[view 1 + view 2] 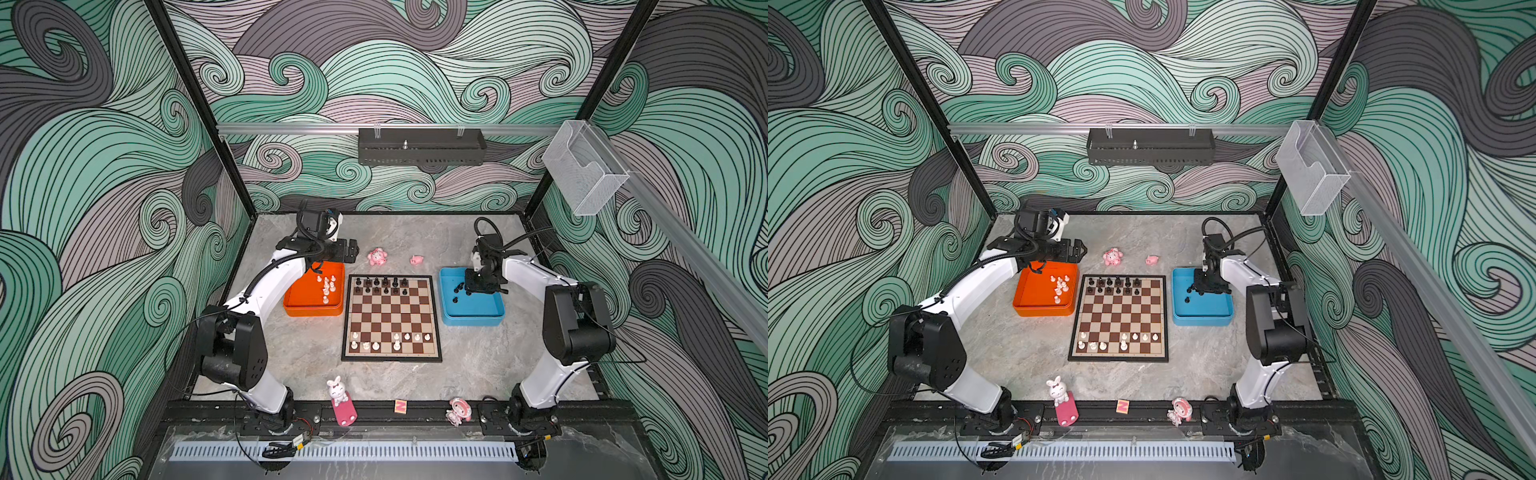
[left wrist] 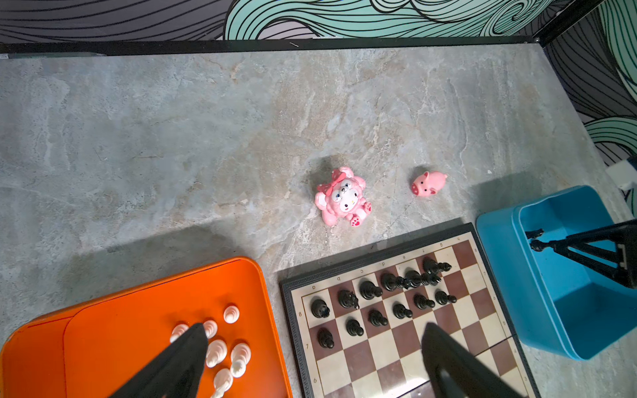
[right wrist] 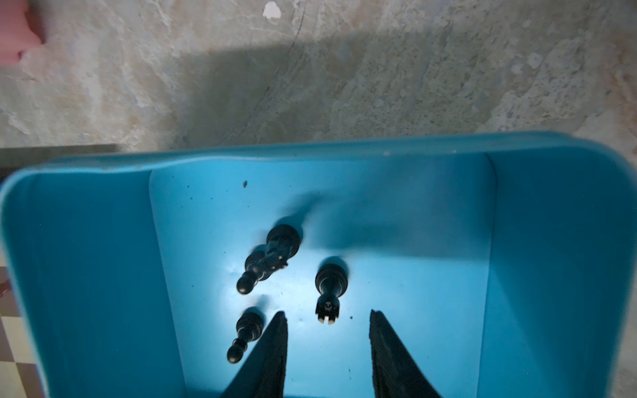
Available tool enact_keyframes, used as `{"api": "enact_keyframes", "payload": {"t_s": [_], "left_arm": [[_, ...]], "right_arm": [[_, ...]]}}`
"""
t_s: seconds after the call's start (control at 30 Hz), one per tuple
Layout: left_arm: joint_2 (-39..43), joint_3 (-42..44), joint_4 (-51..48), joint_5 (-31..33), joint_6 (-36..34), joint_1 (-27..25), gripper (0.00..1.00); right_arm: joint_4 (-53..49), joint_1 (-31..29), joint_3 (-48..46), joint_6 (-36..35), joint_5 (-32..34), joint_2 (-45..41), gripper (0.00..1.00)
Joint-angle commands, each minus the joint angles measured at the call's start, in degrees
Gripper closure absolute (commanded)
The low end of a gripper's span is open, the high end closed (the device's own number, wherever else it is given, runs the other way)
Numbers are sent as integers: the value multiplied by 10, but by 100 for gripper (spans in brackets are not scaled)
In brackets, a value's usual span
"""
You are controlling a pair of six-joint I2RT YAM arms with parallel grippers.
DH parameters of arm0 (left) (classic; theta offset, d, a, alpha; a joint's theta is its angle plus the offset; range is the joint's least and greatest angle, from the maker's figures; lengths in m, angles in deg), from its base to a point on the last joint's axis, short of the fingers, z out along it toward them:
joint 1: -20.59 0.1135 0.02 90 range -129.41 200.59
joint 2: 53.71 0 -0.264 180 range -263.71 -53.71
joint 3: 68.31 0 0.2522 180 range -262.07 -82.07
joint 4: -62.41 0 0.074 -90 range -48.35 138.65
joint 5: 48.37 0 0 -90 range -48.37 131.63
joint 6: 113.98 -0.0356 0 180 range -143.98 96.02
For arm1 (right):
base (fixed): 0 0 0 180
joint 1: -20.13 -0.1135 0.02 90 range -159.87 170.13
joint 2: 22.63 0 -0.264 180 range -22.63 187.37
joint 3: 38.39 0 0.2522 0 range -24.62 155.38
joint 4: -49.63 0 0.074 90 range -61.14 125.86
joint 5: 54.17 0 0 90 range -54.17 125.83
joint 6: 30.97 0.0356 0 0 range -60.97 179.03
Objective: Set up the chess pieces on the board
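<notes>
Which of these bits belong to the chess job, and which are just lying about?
Job: board, black pieces, white pieces, orange tray, blue tray.
Lying about: bow-wearing pink toy, pink pig, bunny figurine, pink-hatted doll, letter block.

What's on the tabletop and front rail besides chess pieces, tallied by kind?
Pink toy figurines: 4
Orange tray: 1
Blue tray: 1
Chessboard: 1
Letter block: 1
Total: 8
</notes>
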Motion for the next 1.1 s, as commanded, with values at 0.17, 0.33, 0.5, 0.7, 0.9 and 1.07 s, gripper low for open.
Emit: {"api": "enact_keyframes", "payload": {"t_s": [0.17,0.33,0.5,0.7,0.9,1.07], "left_arm": [[-11,-20,-21,7,-6,-4,1],[-14,-22,-22,4,-5,-4,1],[-17,-23,-22,3,-4,-3,1],[-21,-23,-22,3,-5,-4,1],[-22,-23,-22,3,-4,-6,1],[-24,-23,-22,3,-4,-5,1]], "right_arm": [[8,-1,2,-4,4,15,61],[9,-1,1,-6,3,21,65],[8,-1,3,-5,1,28,66],[13,-1,3,-6,0,33,65],[21,-1,1,-7,0,33,67],[23,-1,0,-7,1,33,70]]}}
